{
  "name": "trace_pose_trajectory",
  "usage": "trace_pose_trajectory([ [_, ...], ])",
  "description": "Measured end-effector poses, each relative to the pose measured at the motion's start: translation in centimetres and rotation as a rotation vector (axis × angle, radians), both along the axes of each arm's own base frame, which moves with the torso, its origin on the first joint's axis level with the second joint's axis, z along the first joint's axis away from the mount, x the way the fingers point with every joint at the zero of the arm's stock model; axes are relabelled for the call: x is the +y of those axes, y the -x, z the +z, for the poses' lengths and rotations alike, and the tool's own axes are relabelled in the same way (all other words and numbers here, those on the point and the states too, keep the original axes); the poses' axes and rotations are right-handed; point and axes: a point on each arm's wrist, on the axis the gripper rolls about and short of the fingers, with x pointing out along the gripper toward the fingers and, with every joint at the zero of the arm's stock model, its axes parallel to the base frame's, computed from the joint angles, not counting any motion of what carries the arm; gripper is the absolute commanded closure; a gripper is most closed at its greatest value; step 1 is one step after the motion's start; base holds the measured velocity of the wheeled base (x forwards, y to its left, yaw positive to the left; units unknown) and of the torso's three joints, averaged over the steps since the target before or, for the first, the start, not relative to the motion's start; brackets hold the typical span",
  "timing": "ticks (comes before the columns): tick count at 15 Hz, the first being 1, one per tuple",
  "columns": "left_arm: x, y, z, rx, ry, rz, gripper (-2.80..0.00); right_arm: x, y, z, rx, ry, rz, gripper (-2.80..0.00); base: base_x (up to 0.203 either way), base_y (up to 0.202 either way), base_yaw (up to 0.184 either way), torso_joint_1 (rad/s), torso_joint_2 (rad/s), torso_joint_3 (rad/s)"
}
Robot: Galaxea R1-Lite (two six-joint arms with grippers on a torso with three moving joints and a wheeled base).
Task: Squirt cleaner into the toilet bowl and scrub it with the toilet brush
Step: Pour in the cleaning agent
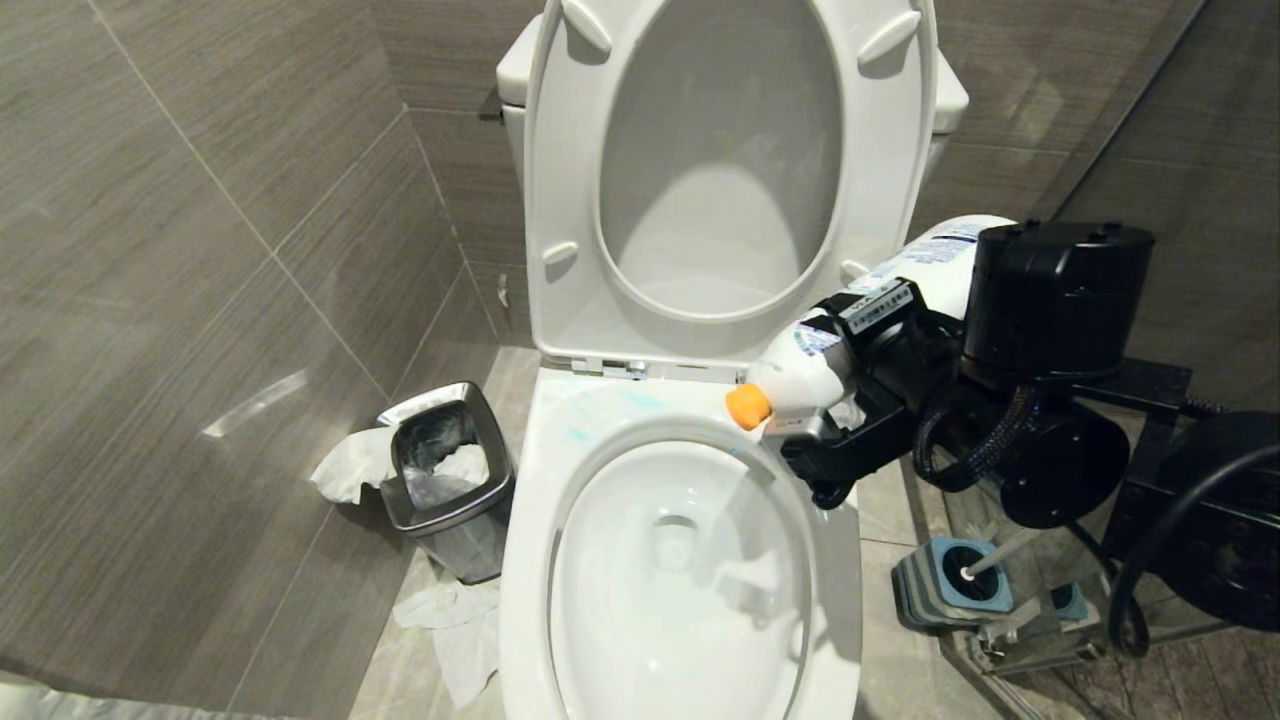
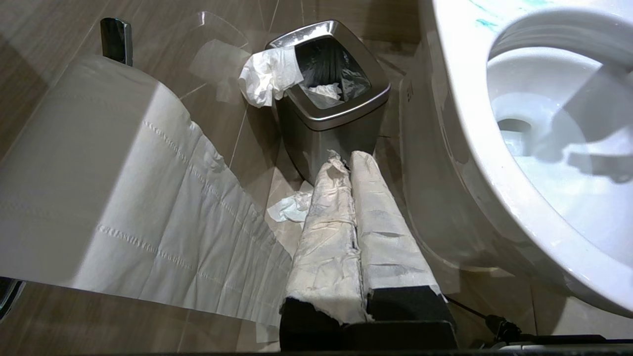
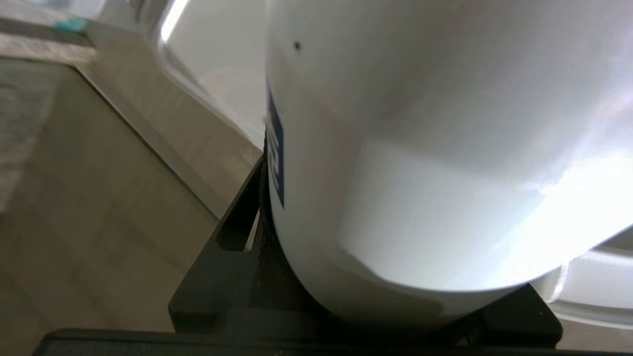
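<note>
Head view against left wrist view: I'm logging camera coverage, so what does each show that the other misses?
Head only: the right gripper holding the cleaner bottle tilted, orange cap over the rim; the toilet brush in its holder.
Left wrist only: the left gripper, fingers shut, beside a toilet paper roll.
Both: the toilet bowl, waste bin, turquoise smears.

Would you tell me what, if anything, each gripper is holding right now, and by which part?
The right gripper holds a white cleaner bottle around its body, just behind the orange cap. The left gripper is shut and holds nothing.
</note>
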Motion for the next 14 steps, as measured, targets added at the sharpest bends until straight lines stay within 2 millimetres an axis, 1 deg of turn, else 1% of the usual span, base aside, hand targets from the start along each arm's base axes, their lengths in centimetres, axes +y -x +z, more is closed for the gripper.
trace_pose_trajectory([
  [4, 0.00, 0.00, 0.00, 0.000, 0.000, 0.000, 0.00, 0.51, 0.33, 0.51, -0.022, 0.082, 0.026, 0.00, 0.000, 0.000, 0.000, 0.000, 0.00, 0.000],
  [14, 0.00, 0.00, -0.01, 0.001, -0.001, 0.000, 0.00, 0.79, 0.30, 0.93, -0.034, 0.080, 0.030, 0.00, 0.000, 0.000, 0.000, 0.000, 0.00, 0.000],
])
